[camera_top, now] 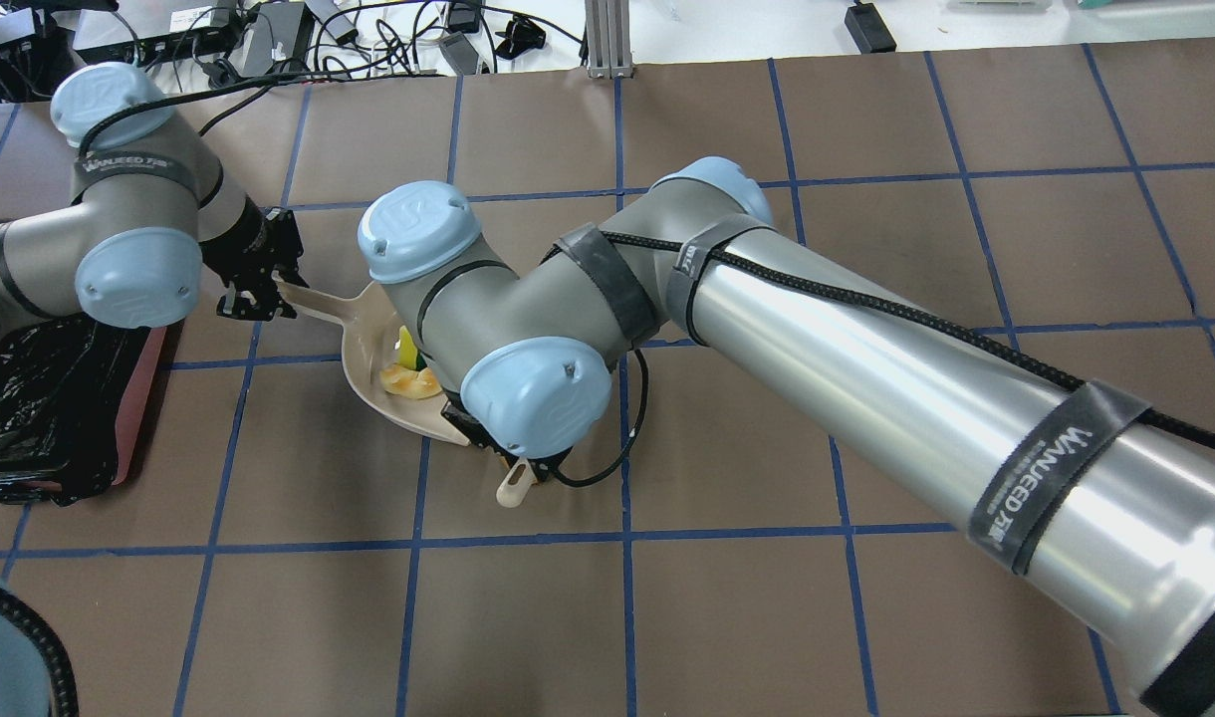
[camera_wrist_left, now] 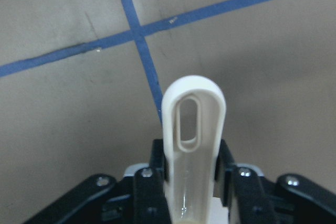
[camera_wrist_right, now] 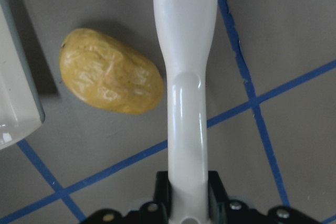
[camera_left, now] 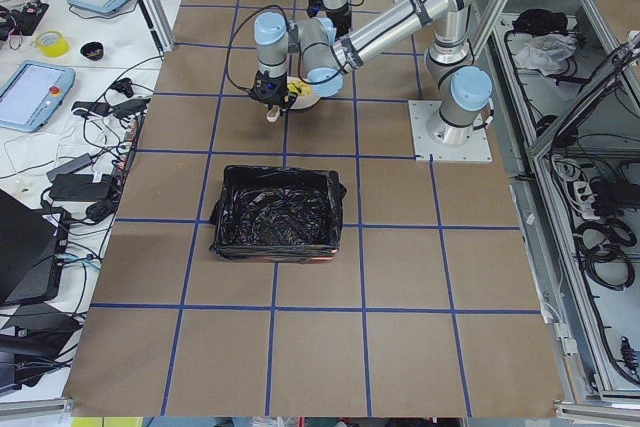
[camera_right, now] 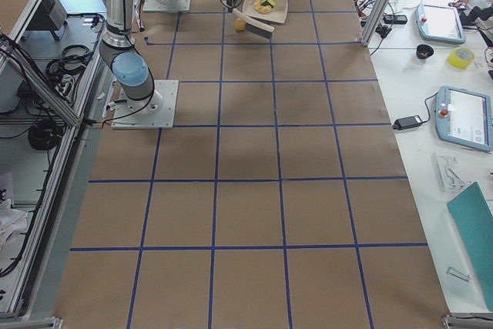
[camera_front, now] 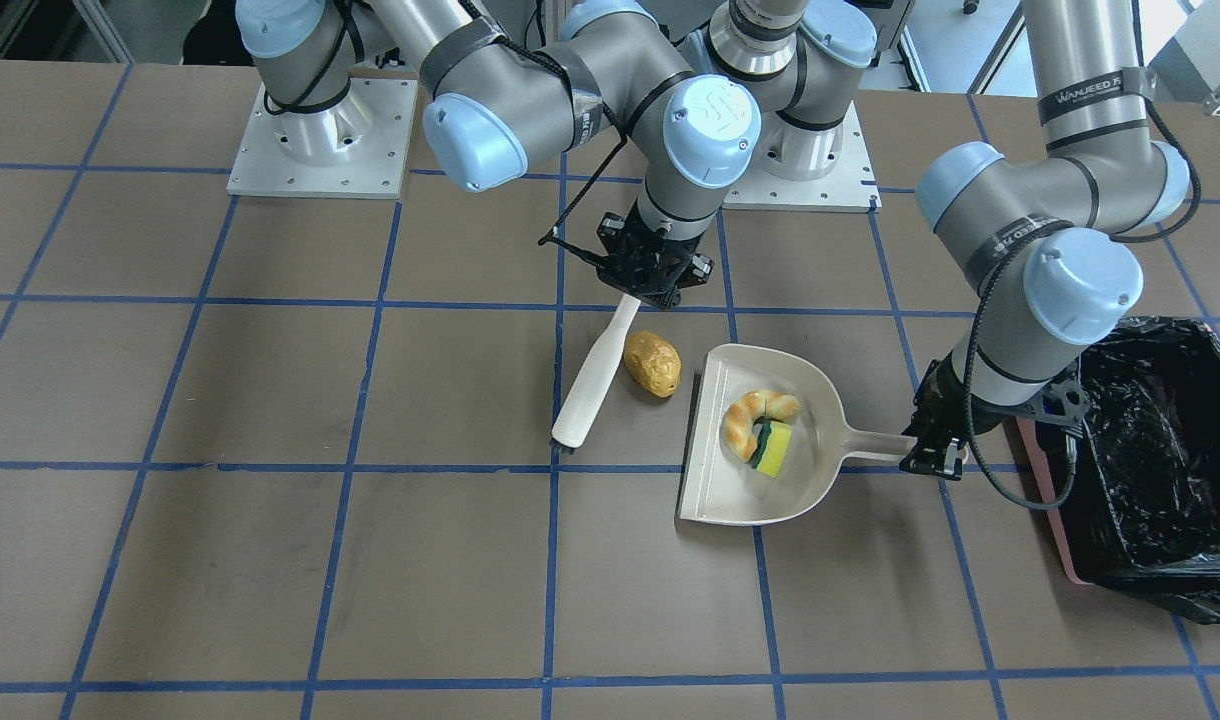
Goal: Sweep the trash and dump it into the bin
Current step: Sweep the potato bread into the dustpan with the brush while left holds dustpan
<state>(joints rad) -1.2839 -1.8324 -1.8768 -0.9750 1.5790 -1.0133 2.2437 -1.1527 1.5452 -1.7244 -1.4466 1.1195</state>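
The potato-like lump [camera_front: 652, 363] lies on the table between the beige brush [camera_front: 590, 380] and the beige dustpan [camera_front: 760, 440]; it also shows in the right wrist view [camera_wrist_right: 110, 80]. The croissant piece [camera_front: 760, 412] and the yellow-and-green sponge [camera_front: 773, 448] lie in the dustpan. My right gripper [camera_front: 650, 278] is shut on the brush handle [camera_wrist_right: 185, 77]. My left gripper [camera_front: 935, 455] is shut on the dustpan handle [camera_wrist_left: 193, 124]. The black-lined pink bin [camera_front: 1160, 450] stands just beyond my left gripper.
The table is brown with blue tape lines [camera_front: 370, 467]. In the overhead view my right arm [camera_top: 866, 349] crosses over the dustpan [camera_top: 364, 349] and hides the lump. The arm bases [camera_front: 320, 140] stand at the table's robot side.
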